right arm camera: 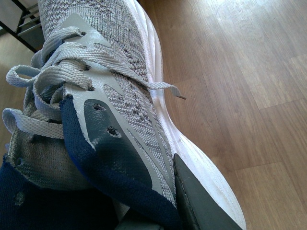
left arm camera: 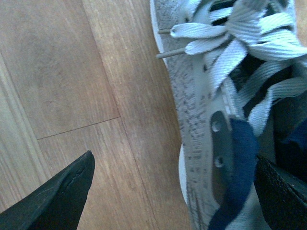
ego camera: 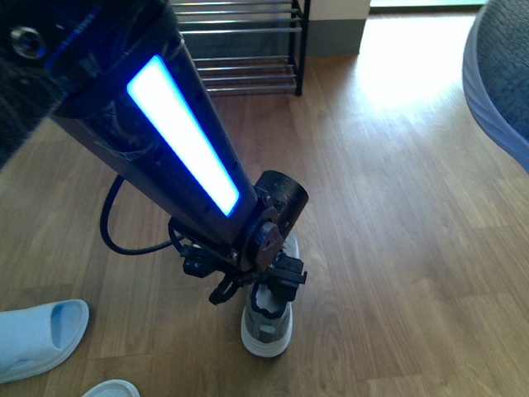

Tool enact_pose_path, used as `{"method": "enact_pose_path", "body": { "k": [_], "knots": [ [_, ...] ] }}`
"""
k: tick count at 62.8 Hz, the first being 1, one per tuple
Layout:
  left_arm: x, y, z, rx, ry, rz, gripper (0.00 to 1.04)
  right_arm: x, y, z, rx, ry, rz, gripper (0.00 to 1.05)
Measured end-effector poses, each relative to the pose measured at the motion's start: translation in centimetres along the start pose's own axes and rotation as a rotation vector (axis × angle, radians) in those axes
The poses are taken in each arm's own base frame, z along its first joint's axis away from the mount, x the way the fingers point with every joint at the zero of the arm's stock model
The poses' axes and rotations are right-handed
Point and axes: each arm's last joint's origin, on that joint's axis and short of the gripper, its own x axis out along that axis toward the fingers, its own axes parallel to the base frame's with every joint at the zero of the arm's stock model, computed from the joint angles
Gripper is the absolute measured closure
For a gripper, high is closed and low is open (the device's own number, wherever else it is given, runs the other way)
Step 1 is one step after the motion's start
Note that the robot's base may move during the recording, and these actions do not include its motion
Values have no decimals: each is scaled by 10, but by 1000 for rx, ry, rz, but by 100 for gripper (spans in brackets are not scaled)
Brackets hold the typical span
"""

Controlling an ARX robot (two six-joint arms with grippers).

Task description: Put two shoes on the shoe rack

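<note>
Left gripper (left arm camera: 172, 163) is wide open and empty, low over grey sneaker 1 (ego camera: 267, 322) on the wood floor (ego camera: 397, 215). 1 finger (left arm camera: 60, 199) is over bare planks, the other at the navy collar. 2 pale blue slides (ego camera: 37, 335) lie near, to its left. Right gripper (right arm camera: 158, 218) is clamped on the collar of sneaker 2 (right arm camera: 110, 91), held raised. Shoe rack (ego camera: 244, 45) stands farthest, apart from all 4 shoes.

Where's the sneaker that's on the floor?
In the front view, the grey sneaker sits on the floor, low and centre, under the left pincer; pale blue slides lie to its left.
</note>
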Motion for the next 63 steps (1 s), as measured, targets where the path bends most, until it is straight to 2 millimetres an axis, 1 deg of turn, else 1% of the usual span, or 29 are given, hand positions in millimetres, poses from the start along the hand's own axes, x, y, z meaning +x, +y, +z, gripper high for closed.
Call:
{"method": "enact_pose_path", "body": {
  "k": [5, 8, 13, 17, 21, 29, 30, 33, 37, 44, 45, 47, 51, 54, 63],
  "knots": [
    [3, 2, -3, -3, 11, -8, 9, 0, 0, 0, 0, 0, 0, 103],
    [4, 1, -4, 2, 13, -39, 9, 0, 0, 0, 0, 0, 0, 103],
    [7, -2, -7, 15, 18, -19, 9, 0, 0, 0, 0, 0, 0, 103],
    [10, -3, -11, 21, 28, -5, 17, 0, 0, 0, 0, 0, 0, 103],
    [14, -3, -13, 23, 36, 6, 27, 0, 0, 0, 0, 0, 0, 103],
    [15, -3, -13, 24, 34, 28, 45, 0, 0, 0, 0, 0, 0, 103],
    [15, -3, -14, 23, 35, 28, 49, 0, 0, 0, 0, 0, 0, 103],
    [15, -3, -14, 23, 34, 31, 54, 0, 0, 0, 0, 0, 0, 103],
    [15, -2, -14, 21, 32, 43, 64, 0, 0, 0, 0, 0, 0, 103],
    [16, -2, -15, 16, 32, 43, 78, 0, 0, 0, 0, 0, 0, 103],
    [16, -2, -15, 15, 32, 42, 82, 0, 0, 0, 0, 0, 0, 103],
    [16, -2, -15, 12, 32, 42, 86, 0, 0, 0, 0, 0, 0, 103],
    [17, -1, -17, 3, 33, 44, 98, 0, 0, 0, 0, 0, 0, 103],
    [17, 0, -18, -1, 33, 50, 103, 0, 0, 0, 0, 0, 0, 103],
    [16, 3, -20, -41, 26, 53, 103, 0, 0, 0, 0, 0, 0, 103]
  ]
}}
